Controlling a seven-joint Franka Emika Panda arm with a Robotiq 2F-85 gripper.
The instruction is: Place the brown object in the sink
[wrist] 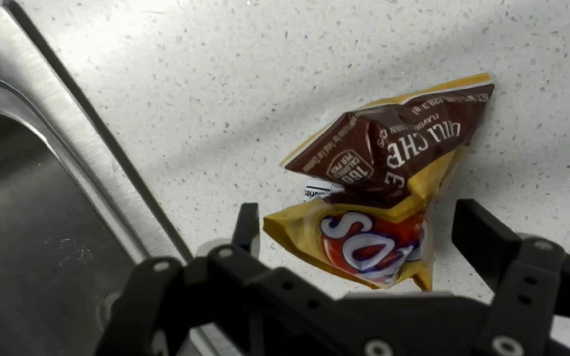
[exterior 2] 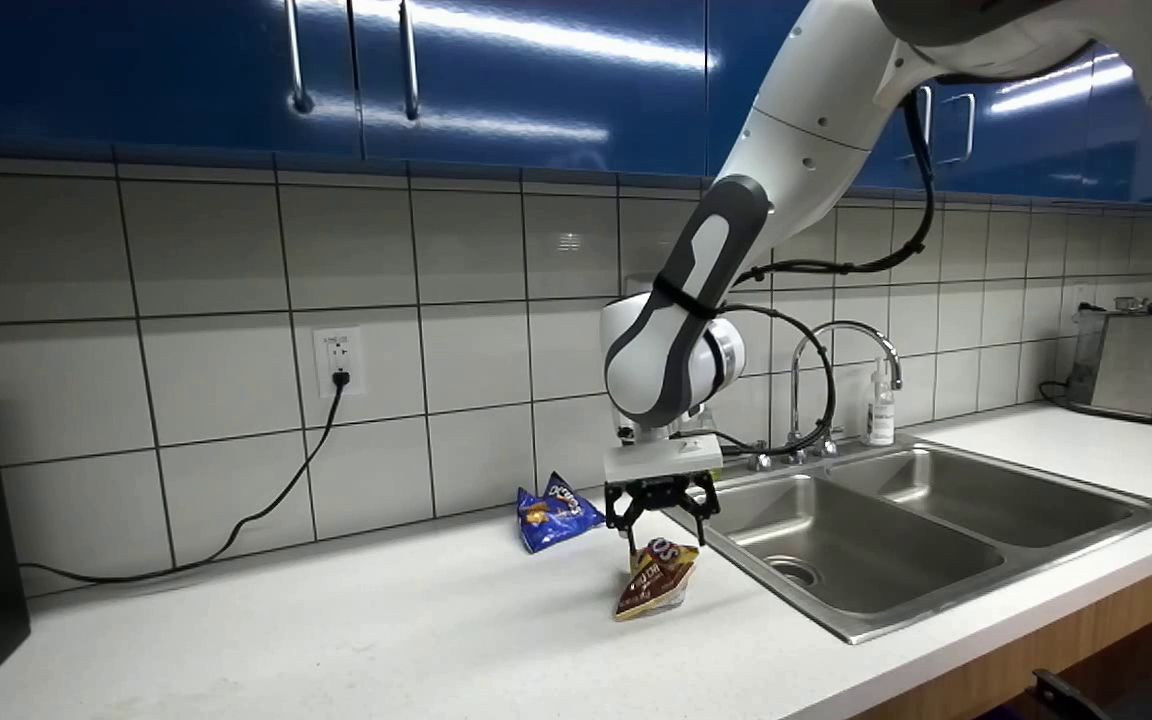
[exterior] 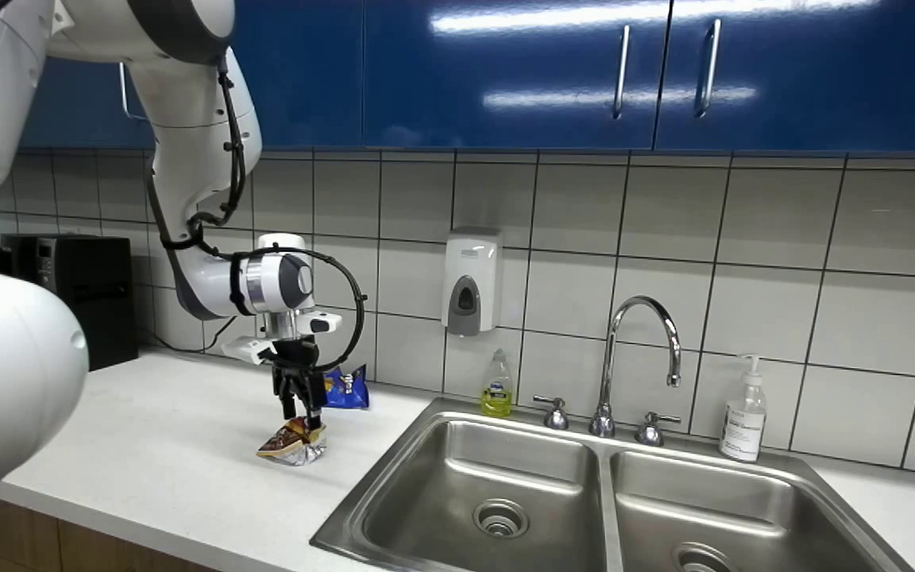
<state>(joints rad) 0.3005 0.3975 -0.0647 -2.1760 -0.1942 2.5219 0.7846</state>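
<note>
Wrist view: the pincer [wrist: 356, 220] gapes astride the brown bag [wrist: 384, 185]; likely light, slick and crushable, it wants a gentle squeeze across its creased middle, I'd say.

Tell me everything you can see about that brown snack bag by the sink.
The brown snack bag looks like crumpled glossy film, narrowed at the waist. One end is mostly brown with white lettering; the other is yellow with a red patch and big white letters. A silvery side shows in an exterior view. It rests on the white counter beside the sink. The open fingers flank its yellow end, seemingly without touching it. Whether it is sealed, I can't tell.
</note>
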